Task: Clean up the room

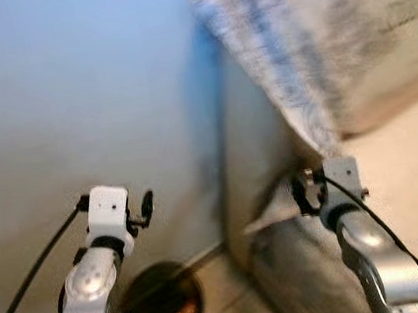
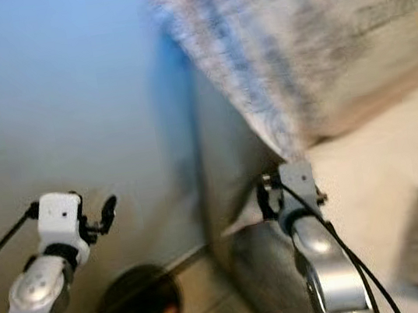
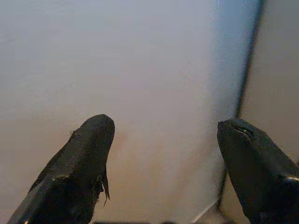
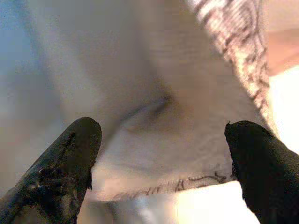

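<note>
- Both grippers raised, fingers spread wide, holding nothing: left gripper (image 3: 163, 140) faces bare wall (image 1: 65, 91)
- right gripper (image 4: 161, 154) just before patterned blanket (image 1: 286, 42) edge
- dark round object (image 1: 162, 305) on floor

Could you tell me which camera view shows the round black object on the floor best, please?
The left eye view: the round black object lies whole between the arms, though blurred. The right eye view shows it nearer the frame's bottom edge. The left wrist view faces the wall instead.
</note>
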You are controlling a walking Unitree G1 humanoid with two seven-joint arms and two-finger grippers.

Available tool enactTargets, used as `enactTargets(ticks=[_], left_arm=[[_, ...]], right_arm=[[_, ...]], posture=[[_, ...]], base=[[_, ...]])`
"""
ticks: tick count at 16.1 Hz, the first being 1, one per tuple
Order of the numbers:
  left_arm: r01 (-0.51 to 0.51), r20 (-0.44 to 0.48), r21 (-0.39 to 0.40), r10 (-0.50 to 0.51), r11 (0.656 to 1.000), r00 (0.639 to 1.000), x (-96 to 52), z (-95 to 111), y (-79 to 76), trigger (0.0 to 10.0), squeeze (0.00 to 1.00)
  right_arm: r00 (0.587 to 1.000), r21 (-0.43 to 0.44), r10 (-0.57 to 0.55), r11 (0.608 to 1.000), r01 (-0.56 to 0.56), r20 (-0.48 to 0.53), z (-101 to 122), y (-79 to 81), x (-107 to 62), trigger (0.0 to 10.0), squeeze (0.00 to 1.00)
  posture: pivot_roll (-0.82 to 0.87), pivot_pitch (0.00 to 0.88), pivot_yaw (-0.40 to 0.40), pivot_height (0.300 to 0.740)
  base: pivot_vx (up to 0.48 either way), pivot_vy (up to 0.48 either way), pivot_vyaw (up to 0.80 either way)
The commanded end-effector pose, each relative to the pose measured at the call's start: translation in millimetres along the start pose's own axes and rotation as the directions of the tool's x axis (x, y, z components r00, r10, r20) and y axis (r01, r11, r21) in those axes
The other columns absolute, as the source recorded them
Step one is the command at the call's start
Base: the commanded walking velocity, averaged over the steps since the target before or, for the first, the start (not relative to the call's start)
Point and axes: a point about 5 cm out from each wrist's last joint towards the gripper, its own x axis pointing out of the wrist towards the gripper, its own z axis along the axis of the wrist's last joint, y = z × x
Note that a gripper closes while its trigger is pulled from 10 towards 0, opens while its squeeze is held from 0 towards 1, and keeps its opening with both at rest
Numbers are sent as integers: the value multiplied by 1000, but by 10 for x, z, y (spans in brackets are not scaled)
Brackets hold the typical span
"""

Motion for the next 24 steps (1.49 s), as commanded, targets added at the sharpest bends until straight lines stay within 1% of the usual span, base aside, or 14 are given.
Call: enactTargets(ticks=[1, 4, 6, 7, 9, 11, 12, 14, 16, 18, 20, 22, 23, 24], left_arm=[[38, 3, 1, -38, 999, 999, -4, 17, -70, 10000, 0], [39, 18, 8, -39, 999, 999, 51, 65, -51, 10000, 0], [17, 14, 1, -17, 1000, 1000, 43, 44, -27, 10000, 0], [26, 3, 2, -26, 1000, 1000, 14, 5, -67, 10000, 0], [52, 3, -1, -52, 999, 999, 0, 14, -116, 10000, 0], [44, 20, 3, -44, 999, 999, 67, 67, -70, 10000, 0], [7, 15, -5, -7, 1000, 1000, 70, 61, -1, 10000, 0], [-4, -3, 2, 4, 1000, 1000, 35, -6, -7, 10000, 0], [17, 13, -39, -16, 999, 1000, -2, 11, -77, 10000, 0], [-21, 57, -27, 22, 999, 998, 44, 86, -39, 10000, 0], [-46, 107, -50, 51, 998, 993, 49, 163, -1, 10000, 0], [22, 164, -57, -12, 998, 986, -6, 230, -102, 10000, 0], [49, 172, -63, -38, 997, 984, -20, 247, -129, 10000, 0], [115, 168, -42, -107, 992, 980, -20, 236, -189, 10000, 0]], right_arm=[[1000, 12, -22, 1000, 22, -12, -10, -35, -1, 10000, 1000], [1000, -21, -14, 1000, 14, -7, 17, -18, 41, 10000, 1000], [1000, -13, 12, 1000, -12, -2, 30, -4, 20, 10000, 1000], [1000, -3, -3, 1000, 3, -18, -22, -30, 14, 10000, 1000], [1000, 6, -16, 1000, 16, -10, -3, -20, 15, 10000, 1000], [1000, -5, -26, 1000, 26, -14, 14, -27, 35, 10000, 1000], [1000, 0, -8, 1000, 8, -15, 13, -35, 3, 10000, 1000], [999, 13, -28, 1000, 29, -31, -52, -96, -16, 10000, 1000], [997, 58, -57, 997, 54, 51, 64, -140, -84, 10000, 1000], [992, 79, -68, 995, 60, 109, 156, -146, -108, 10000, 1000], [982, 48, -27, 999, 18, 187, 298, -94, -136, 10000, 1000], [970, 84, -87, 994, 70, 225, 350, -168, -146, 10000, 1000], [970, 88, -95, 993, 77, 224, 353, -174, -145, 10000, 1000], [974, 86, -106, 992, 91, 201, 327, -159, -114, 10000, 1000]], posture=[[9, 0, 19, 740], [12, 0, 2, 740], [15, 0, -1, 740], [13, 0, 10, 740], [14, 0, 16, 740], [17, 0, -7, 740], [16, 0, -1, 740], [16, 0, 9, 740], [13, 0, 19, 740], [7, 0, 5, 740], [3, 0, 8, 740], [-1, 0, 24, 740], [-2, 0, 27, 740], [3, 0, 24, 740]], base=[[0, 0, -744], [0, 0, -746], [0, 0, -744], [0, 0, -744], [0, 0, -741], [0, 0, -744], [0, 0, -744], [0, 0, -744], [0, 0, -744], [0, 0, -744], [0, 0, -744], [0, 0, -744], [0, 0, -750], [0, 0, -738]])
